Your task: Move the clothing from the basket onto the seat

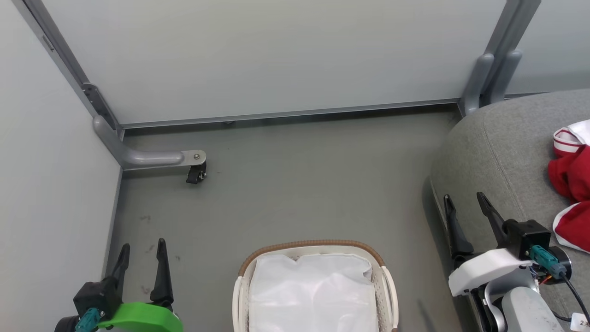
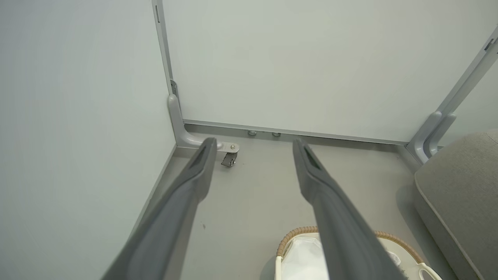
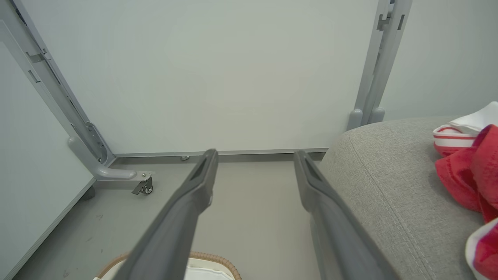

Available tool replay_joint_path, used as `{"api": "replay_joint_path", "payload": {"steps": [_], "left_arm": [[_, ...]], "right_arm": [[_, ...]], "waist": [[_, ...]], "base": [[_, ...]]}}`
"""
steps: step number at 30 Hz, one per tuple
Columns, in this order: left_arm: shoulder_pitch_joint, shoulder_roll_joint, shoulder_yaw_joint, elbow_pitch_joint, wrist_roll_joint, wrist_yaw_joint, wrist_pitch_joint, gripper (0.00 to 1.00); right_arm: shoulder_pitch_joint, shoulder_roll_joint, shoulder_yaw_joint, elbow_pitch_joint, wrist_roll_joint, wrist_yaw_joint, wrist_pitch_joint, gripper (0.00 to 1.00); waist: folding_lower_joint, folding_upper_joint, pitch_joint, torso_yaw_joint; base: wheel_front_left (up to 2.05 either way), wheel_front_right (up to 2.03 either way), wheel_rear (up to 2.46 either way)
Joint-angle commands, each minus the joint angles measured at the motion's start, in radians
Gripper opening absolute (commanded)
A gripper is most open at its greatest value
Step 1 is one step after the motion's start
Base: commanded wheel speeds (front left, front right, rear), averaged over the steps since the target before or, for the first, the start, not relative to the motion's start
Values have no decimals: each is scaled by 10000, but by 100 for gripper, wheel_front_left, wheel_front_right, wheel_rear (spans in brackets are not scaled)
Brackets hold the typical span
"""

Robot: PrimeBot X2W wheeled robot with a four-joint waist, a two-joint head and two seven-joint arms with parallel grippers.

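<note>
clothing (image 1: pixel 571 184) lies on the seat (image 1: pixel 498 152); basket (image 1: pixel 315 286) shows white liner, no red visible. left gripper (image 1: pixel 140 260) and right gripper (image 1: pixel 468 216) both empty, jaws apart. risk: garment (near what looks like the cushion's edge) may slide off if nudged.

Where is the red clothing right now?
The red clothing lies on the grey seat at the far right of the head view, just beyond the right end effector and well right of the basket on the floor.

Cable tag (image 1: pixel 581 321): perhaps "2", rest cut off.
</note>
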Motion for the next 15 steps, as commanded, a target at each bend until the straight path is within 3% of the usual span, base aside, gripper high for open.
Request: {"api": "replay_joint_path", "payload": {"steps": [1,5,6,10,15], "left_arm": [[108,-39,9,-36,-114,-35,8,100],[169,-34,-117,-105,-370,-35,8,100],[174,20,-136,-115,-367,-35,8,0],[26,-45,-220,190,-475,4,17,0],[-36,-53,-125,106,-1406,2,272,0]], "right_arm": [[198,-47,8,-29,55,-11,0,100],[158,-46,73,19,78,-11,0,100],[165,-46,73,45,90,-11,-2,0],[216,65,72,330,63,2,31,0],[167,58,-68,316,1067,1,370,0]], "waist": [[1,0,-85,99],[1,0,-48,62],[1,0,-44,47],[1,0,-49,61],[1,0,-72,21]], "base": [[0,0,0],[0,0,0],[0,0,0],[0,0,0],[0,0,0]]}}
